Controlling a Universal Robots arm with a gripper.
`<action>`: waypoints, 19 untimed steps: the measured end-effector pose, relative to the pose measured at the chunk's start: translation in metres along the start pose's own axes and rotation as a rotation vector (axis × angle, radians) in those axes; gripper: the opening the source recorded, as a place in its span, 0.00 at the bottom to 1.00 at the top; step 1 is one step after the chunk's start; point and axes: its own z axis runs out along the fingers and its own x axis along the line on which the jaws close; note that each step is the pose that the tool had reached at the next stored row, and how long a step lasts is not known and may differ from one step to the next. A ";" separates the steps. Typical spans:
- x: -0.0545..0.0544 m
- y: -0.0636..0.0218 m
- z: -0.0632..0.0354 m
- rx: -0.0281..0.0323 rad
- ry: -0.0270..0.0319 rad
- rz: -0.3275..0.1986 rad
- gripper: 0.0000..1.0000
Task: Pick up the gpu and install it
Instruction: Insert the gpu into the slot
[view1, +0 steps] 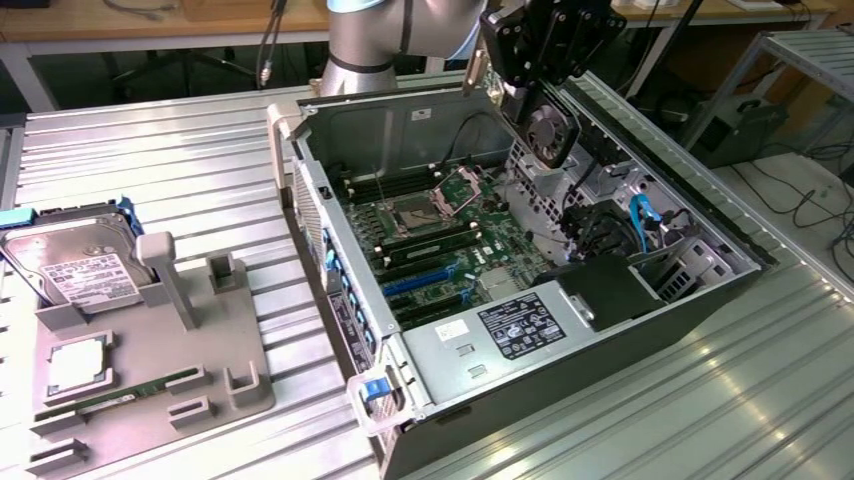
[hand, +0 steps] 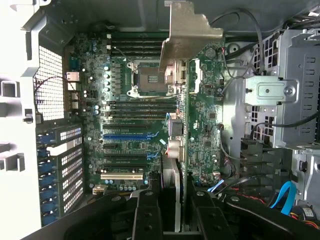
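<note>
Holding the gpu (view1: 550, 130) in the air, the hand (hand: 175, 194) has its fingers (hand: 147, 215) partway closed, clamped on the 2 faces of the card, with nothing else gripped. In the exterior view the card hangs at 1 o'clock over the open pc case (view1: 694, 280), fan side showing, well above the motherboard (view1: 467, 240) and not seated. The wrist view sees it edge-on, with the silver bracket (hand: 192, 30) at the far end over the cpu socket (hand: 147, 77).

The expansion slots (view1: 416, 283) sit at about 7 o'clock from the card in the exterior view and all look empty, including the blue slot (hand: 127, 134). The power supply (view1: 527, 325) is at 6 o'clock and the blue cable (view1: 645, 225) at 4 o'clock, both near the path down. Outside the case, at 9 o'clock on the ridged worktop (view1: 160, 160), the grey fixture (view1: 200, 400) carries the hard drive (view1: 80, 265) and the ram stick (view1: 120, 392), both untouched.

Risks, as a judgement:
- The grip is only on the card's edge area, so the card could tilt or slip under its own weight.
- The card is not over any slot yet. A skewed descent could put the connector edge onto board parts or the socket.
- The bracket could catch on the rear slot grille.
- Loose cables could snag the fan.
</note>
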 end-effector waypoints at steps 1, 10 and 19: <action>0.000 0.0000 0.0000 0.0000 0.0000 0.000 0.28; 0.000 0.0000 0.0000 -0.0003 -0.0005 -0.037 0.28; 0.000 0.0000 0.0000 -0.0006 -0.0012 -0.085 0.28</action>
